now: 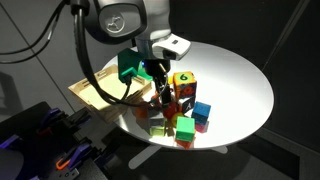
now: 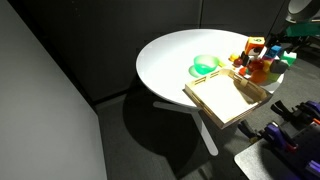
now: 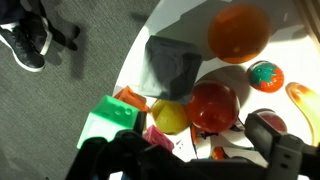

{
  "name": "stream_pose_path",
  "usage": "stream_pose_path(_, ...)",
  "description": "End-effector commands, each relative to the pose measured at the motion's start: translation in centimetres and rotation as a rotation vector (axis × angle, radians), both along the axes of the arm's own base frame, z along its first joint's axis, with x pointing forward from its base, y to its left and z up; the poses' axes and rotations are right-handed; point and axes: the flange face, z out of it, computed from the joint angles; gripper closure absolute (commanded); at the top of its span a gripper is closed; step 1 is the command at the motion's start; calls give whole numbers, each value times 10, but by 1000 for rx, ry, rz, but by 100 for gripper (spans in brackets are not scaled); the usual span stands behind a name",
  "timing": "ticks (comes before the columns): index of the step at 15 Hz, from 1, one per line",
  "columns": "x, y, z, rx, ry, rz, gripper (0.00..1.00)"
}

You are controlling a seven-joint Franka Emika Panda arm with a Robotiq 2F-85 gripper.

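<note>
Gripper: seen in the wrist view with its two dark fingers spread wide at the lower edge, nothing clamped between them; in an exterior view it hangs directly over a heap of toys at the table's near edge. Red ball: nearest item, lying just ahead of the gap between the fingers and apart from both; whether a finger brushes it cannot be told. Yellow ball: touching the red ball's side, lower and partly tucked under it. Green block: beside the one finger, at the heap's rim, with a small orange piece against its upper corner. Grey shape: beyond the yellow ball; a solid block. Toy strawberry: small, red and green, past the red ball, apart from it. Orange ball: largest of the round pieces, farthest in the wrist view. Numbered block: stands upright beside the gripper, a 6 on its face. Blue cube and green cube: at the heap's outer side. Table: round, white, in both exterior views. Wooden tray: shallow, lying on the table and jutting over its edge, near the heap. Green bowl: just beyond the tray's far corner.
</note>
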Motion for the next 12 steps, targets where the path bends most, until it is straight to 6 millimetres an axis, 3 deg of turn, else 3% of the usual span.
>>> stream_pose_path(1,-6,5,8,-2,-24,-55,0)
stream_pose_path(12,-17,2,20,27,-40,-89,0)
